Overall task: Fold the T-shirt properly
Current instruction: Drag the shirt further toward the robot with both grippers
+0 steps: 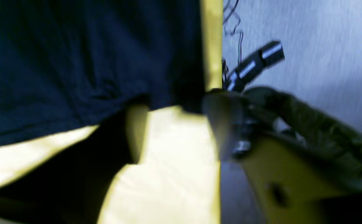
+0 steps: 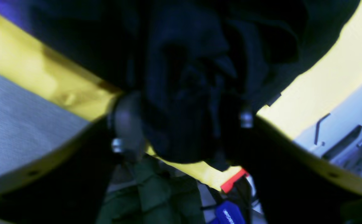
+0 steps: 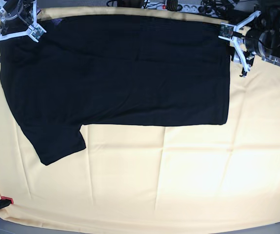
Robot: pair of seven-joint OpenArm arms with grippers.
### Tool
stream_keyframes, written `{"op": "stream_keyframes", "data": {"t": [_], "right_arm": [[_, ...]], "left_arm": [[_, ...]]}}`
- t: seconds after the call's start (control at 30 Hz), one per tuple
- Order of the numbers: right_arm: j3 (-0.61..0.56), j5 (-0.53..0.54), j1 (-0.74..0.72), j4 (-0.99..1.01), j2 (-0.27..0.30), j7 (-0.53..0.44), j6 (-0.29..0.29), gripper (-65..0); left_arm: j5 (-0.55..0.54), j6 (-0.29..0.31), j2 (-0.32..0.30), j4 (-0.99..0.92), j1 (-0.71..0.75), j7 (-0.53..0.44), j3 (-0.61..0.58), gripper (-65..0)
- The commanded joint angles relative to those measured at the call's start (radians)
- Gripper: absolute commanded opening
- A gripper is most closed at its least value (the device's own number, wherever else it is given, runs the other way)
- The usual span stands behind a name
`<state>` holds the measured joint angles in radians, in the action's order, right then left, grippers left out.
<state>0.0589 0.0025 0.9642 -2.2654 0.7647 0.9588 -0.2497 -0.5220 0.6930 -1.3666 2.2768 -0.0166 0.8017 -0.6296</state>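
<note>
Two claws sit at your T-shirt's (image 3: 115, 73) far corners.
Your left claw (image 3: 237, 41) and right claw (image 3: 20, 27) both stand spread wide, gripping nothing; shirt lies folded lengthwise between them on yellow cloth (image 3: 179, 175).

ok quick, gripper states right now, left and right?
Left gripper: open, holding nothing.
Right gripper: open, jaws wide, T-shirt fabric bunched between them.
</note>
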Motion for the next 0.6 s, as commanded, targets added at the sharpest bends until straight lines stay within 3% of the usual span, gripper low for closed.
{"op": "stream_keyframes", "data": {"t": [0.0, 0.13, 0.27, 0.4, 0.57], "right_arm": [[0.009, -0.031, 0.006, -0.021, 0.014, 0.007, 0.016, -24.3], [0.008, -0.088, 0.009, -0.064, 0.014, 0.053, 0.066, -24.5], [0.01, -0.118, 0.026, -0.091, 0.014, 0.072, 0.116, -24.5], [0.047, -0.264, 0.064, -0.091, 0.014, 0.04, 0.203, -24.5], [0.174, -0.295, 0.069, -0.091, 0.014, 0.035, 0.248, -24.5]], "left_arm": [[-0.02, 0.005, -0.024, 0.012, -0.009, 0.006, 0.009, -26.4], [-0.079, 0.005, -0.025, 0.042, -0.009, 0.069, 0.009, -26.4], [-0.057, -0.001, -0.031, 0.079, -0.009, 0.074, 0.009, -26.5], [0.052, -0.118, -0.032, 0.079, -0.009, 0.058, 0.009, -26.5], [0.186, -0.263, -0.032, 0.079, -0.009, 0.016, 0.009, -28.2]]}}
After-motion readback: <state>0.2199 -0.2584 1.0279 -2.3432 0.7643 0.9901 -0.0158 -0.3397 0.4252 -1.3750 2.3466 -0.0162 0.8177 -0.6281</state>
